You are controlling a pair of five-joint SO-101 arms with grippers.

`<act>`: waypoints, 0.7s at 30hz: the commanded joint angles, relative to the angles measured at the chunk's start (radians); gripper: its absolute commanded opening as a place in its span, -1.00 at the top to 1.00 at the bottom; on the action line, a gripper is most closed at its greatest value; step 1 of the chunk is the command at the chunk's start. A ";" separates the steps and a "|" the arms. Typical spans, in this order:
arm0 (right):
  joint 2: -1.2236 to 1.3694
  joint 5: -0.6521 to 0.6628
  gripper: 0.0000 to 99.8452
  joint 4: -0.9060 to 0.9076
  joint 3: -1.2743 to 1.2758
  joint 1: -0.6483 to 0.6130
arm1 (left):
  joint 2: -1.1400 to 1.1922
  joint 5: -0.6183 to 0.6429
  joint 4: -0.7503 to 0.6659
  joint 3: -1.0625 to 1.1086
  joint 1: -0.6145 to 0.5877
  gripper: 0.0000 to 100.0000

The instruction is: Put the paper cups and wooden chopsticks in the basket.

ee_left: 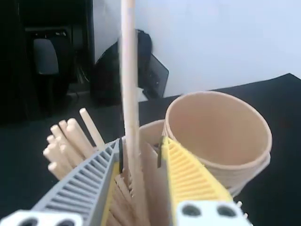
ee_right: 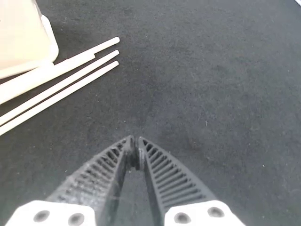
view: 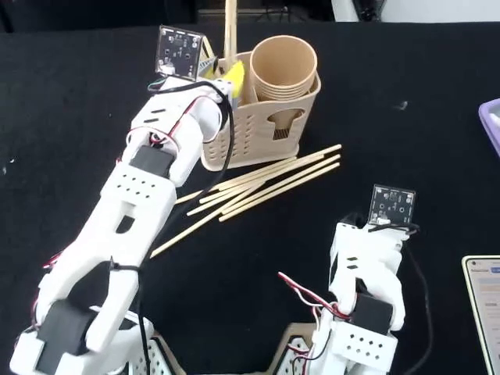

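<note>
A beige slotted basket [view: 266, 129] stands at the back of the black table. A stack of paper cups [view: 283, 69] sits in it, seen close up as the cups [ee_left: 221, 134]. My left gripper [ee_left: 140, 153] hovers over the basket's left compartment. One wooden chopstick [ee_left: 129, 84] stands upright between its jaws, against the grey one, with a gap to the yellow one. Several chopsticks [ee_left: 66, 139] lean inside the basket. More loose chopsticks [view: 266, 183] lie on the table in front of the basket. My right gripper [ee_right: 135, 143] rests shut and empty near their tips [ee_right: 70, 70].
A purple object [view: 492, 125] sits at the table's right edge, with a phone [view: 484, 305] at the front right. The right arm's base [view: 363, 312] stands at the front, with bare black table around it.
</note>
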 commanded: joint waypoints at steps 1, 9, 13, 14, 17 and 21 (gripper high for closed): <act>-0.082 0.003 0.97 -0.023 -0.002 -0.012 | -0.078 0.011 0.029 -0.012 -0.010 0.67; -0.082 0.003 0.97 -0.017 -0.002 -0.012 | -0.227 0.005 0.189 -0.008 -0.012 0.67; -0.082 0.003 0.97 -0.017 -0.002 -0.012 | -0.328 0.003 0.379 0.061 -0.082 0.67; -0.082 0.003 0.97 -0.017 -0.002 -0.012 | -0.353 0.003 0.414 0.085 -0.111 0.67; -0.082 0.005 0.97 -0.017 -0.002 -0.012 | -0.440 0.003 0.512 0.162 -0.219 0.67; -0.082 0.005 0.97 -0.017 -0.004 -0.012 | -0.523 0.002 0.534 0.340 -0.302 0.67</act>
